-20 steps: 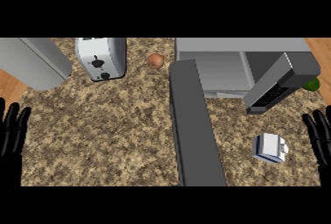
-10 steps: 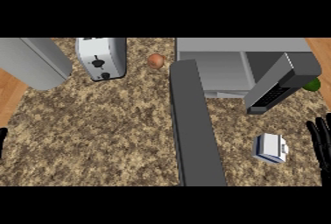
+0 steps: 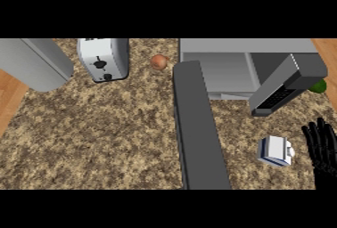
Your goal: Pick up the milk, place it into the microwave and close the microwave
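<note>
Speckled counter (image 3: 99, 133). You'll find the milk (image 3: 275, 151) lying right of the door (image 3: 201, 142) of the open microwave (image 3: 223, 67). Right hand (image 3: 324, 149) just beside it, not touching, fingers straight, holding nothing.

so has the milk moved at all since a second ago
No. The milk lies on the same spot of the counter, in front of the microwave, as before; the right hand beside it is not touching it.
</note>
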Tool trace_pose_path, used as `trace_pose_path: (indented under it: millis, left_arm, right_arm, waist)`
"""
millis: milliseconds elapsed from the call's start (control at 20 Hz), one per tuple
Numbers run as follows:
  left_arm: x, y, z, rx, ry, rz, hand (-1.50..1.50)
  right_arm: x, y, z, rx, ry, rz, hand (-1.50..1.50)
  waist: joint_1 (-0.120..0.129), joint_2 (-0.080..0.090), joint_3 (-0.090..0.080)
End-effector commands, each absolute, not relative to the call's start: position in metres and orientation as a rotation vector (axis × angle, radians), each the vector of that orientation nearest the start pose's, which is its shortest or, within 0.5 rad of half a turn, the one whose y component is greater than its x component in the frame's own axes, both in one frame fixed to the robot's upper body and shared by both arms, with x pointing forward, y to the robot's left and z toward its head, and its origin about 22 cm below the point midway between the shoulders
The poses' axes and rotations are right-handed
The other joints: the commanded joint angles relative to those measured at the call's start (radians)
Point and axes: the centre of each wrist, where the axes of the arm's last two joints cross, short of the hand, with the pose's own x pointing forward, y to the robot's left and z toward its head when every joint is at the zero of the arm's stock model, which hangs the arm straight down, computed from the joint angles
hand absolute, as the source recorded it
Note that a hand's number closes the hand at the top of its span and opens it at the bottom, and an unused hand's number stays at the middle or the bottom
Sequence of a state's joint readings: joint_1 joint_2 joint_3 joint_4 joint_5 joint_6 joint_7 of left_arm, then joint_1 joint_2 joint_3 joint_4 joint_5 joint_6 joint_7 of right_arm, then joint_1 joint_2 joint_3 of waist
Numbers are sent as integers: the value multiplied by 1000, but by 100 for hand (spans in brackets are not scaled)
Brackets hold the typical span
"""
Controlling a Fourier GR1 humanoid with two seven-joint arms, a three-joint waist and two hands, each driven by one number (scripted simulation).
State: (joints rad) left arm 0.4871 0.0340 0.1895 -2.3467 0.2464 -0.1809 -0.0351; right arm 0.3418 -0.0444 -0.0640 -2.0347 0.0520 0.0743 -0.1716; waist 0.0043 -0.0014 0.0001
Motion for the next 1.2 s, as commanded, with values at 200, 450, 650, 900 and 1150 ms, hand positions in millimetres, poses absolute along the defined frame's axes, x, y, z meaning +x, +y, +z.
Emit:
trace_pose_path:
  millis: [200,450,650,900,1150]
  left_arm:
    - [96,306,105,91,-1957,77,-150]
    - [79,309,117,71,-1943,91,-150]
    - [82,310,111,92,-1967,76,-150]
    - [83,306,114,94,-1964,73,-150]
    - [85,309,131,90,-1967,71,-150]
  right_arm:
    - [175,-293,7,-295,-1803,-7,-150]
    - [153,-344,-35,-360,-1783,-77,-150]
    - [160,-337,-46,-393,-1753,-36,-150]
    - [179,-343,-81,-340,-1746,-39,-150]
    - [163,-368,-101,-302,-1747,-11,-150]
  waist:
    - [4,1,0]
    - [7,0,1]
    - [2,0,0]
    - [4,1,0]
    - [0,1,1]
